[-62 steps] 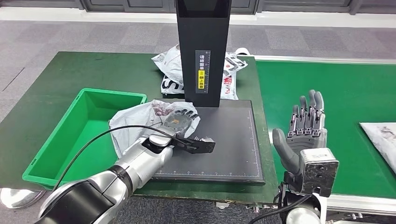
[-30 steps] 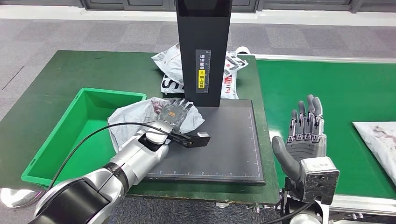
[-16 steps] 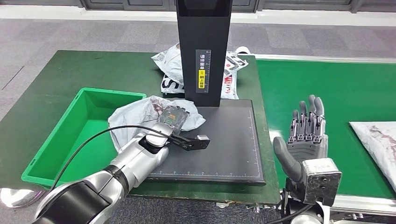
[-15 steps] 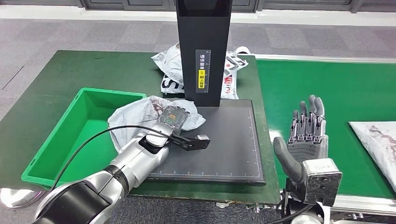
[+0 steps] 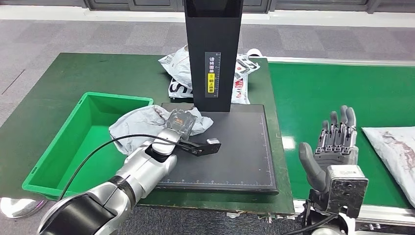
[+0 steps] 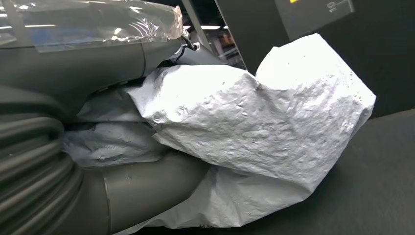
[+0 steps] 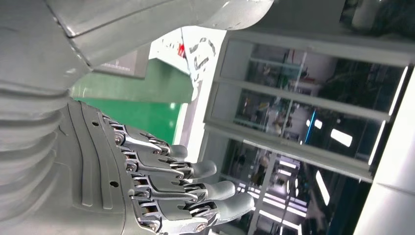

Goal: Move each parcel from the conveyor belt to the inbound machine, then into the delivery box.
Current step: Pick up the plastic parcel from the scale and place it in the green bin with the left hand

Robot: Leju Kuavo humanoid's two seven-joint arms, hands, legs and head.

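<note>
Holding the grey parcel in my left robot hand, fingers wrapped into the crumpled bag; it straddles the left edge of the inbound machine, partly on its black plate, partly hanging over the near rim of the green delivery box just left of the machine. Step in hand, as I judge it: second leg, machine to box. Next move calls for carrying the bag further left of the machine until it sits clear over the box opening, then letting the fingers spread; the bag is limp, so a trailing corner could catch on the box rim.

My right robot hand is right of the machine, over the green conveyor belt, fingers apart and upright, holding nothing. Another parcel lies on the belt further right of the machine, near that hand but not touching it. More bagged parcels lie on the bench behind the machine's black column.

Left wrist view gives the grip close up: thumb under the bag, bag bulging over it, black plate beneath; the head view shows where the box is. Right wrist view confirms the spread fingers with nothing between them.
</note>
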